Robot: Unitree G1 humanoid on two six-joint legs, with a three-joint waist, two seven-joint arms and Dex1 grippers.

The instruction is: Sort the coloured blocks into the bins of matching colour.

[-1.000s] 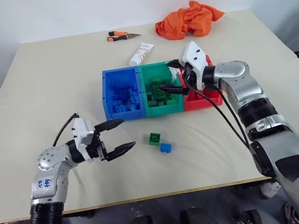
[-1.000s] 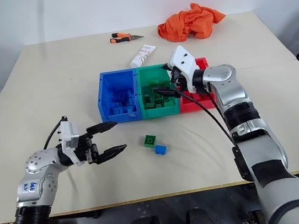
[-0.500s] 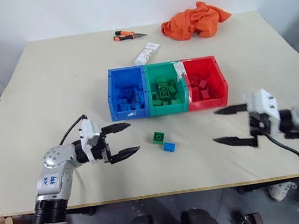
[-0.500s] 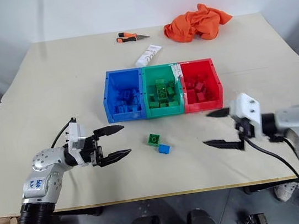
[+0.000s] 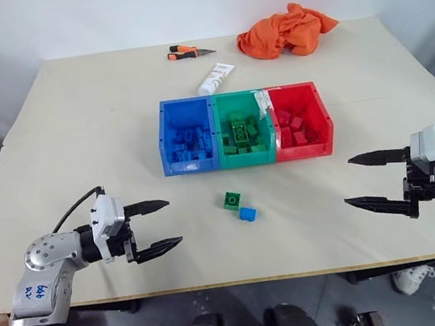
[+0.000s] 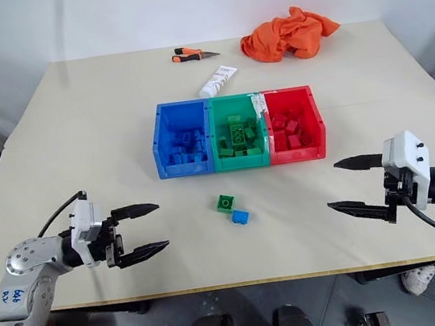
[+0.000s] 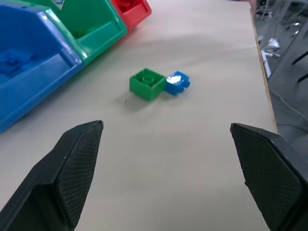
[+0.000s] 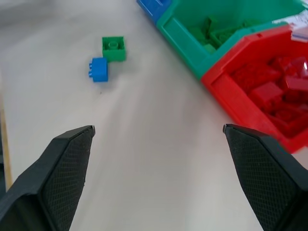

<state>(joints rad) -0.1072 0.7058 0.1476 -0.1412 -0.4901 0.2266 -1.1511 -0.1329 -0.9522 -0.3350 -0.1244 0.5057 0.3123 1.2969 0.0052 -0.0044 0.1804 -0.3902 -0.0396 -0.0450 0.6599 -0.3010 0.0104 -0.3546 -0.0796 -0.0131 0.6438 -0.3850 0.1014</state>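
Both the left claw [image 5: 154,227] and right claw [image 5: 364,180] are held wide open (nothing gripped) above the tabletop [image 5: 76,134].

Glossy plastic bins [image 5: 247,160], matt table [image 5: 76,134] — crumpled orange cloth [image 5: 286,28], cross-hatched jaws

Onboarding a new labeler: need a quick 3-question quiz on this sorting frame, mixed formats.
1. How many bricks lie loose on the table?
2. True or false: the green brick and the blue brick sit side by side in front of the green bin.
3. The left tool is: A) shut on a brick B) open, empty C) inside the blue bin.

Key: 1) two; 2) true; 3) B
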